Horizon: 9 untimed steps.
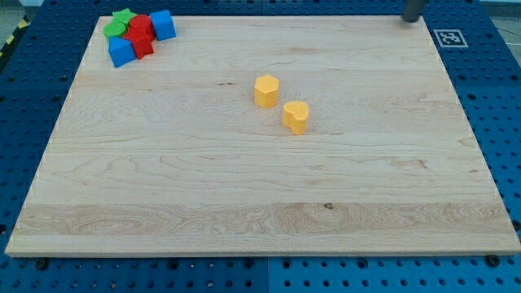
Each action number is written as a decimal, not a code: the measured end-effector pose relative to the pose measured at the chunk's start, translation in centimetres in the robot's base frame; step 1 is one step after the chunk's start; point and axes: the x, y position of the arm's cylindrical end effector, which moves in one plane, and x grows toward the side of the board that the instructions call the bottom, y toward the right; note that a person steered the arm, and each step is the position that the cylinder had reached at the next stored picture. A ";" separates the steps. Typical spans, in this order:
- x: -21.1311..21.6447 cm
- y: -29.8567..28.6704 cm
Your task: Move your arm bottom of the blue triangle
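Note:
A cluster of blocks sits at the board's top left corner. A blue block (121, 51) that looks like the triangle is at the cluster's lower left. A blue cube-like block (164, 24) is at its right. A green block (120, 22) is at the top left, and red blocks (141, 36) sit in the middle. The rod enters at the view's top right, and my tip (412, 19) rests near the board's top right corner. It is far to the right of the cluster and touches no block.
Two yellow blocks stand near the board's middle, one (266, 90) up and left of the other (296, 116). A black-and-white marker (450, 37) lies off the board's top right corner. The wooden board (260, 212) lies on a blue perforated table.

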 end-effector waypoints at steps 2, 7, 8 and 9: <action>1.1 -10.8; 9.3 -26.9; 11.5 -30.9; 14.2 -33.7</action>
